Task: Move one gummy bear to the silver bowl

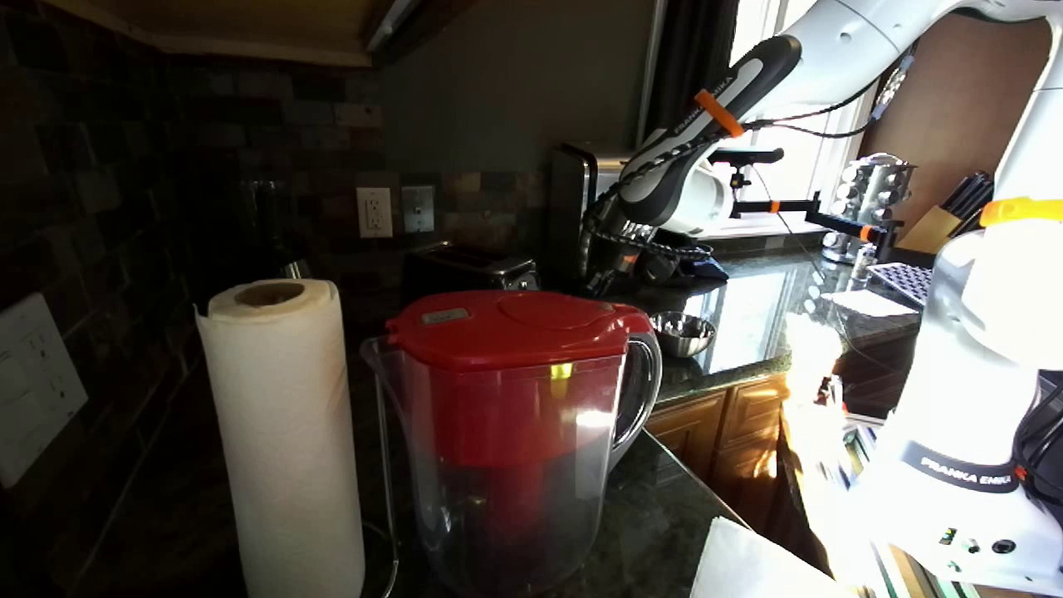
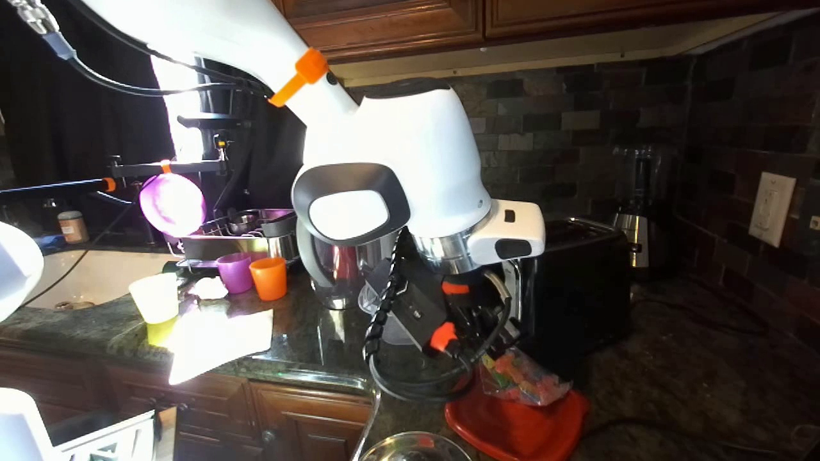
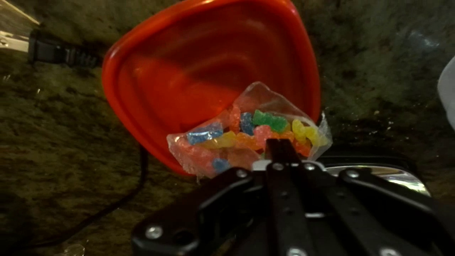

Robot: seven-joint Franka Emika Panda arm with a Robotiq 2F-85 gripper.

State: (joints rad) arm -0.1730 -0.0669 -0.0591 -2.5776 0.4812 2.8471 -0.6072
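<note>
My closed gripper (image 3: 279, 146) is over the bag, contact unclear; I'd open narrowly to pinch the green gummy bear (image 3: 270, 121), not the bag (image 3: 262, 99).

1. Red dish (image 3: 213, 53) on the worktop (image 3: 359, 81).
2. Clear bag (image 3: 261, 96) over the dish.
3. Bears (image 3: 263, 133) in the bag: green, blue, yellow, orange, pink.
4. Tool (image 3: 279, 142) over the bag, tips together; contact unclear.
5. Black plug (image 3: 53, 49) just beside the dish; dark cord (image 3: 143, 165) curving over the worktop.

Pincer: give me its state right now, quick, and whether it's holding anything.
Pincer: closed, jaws together; can't tell whether it's holding the bag's edge.
</note>
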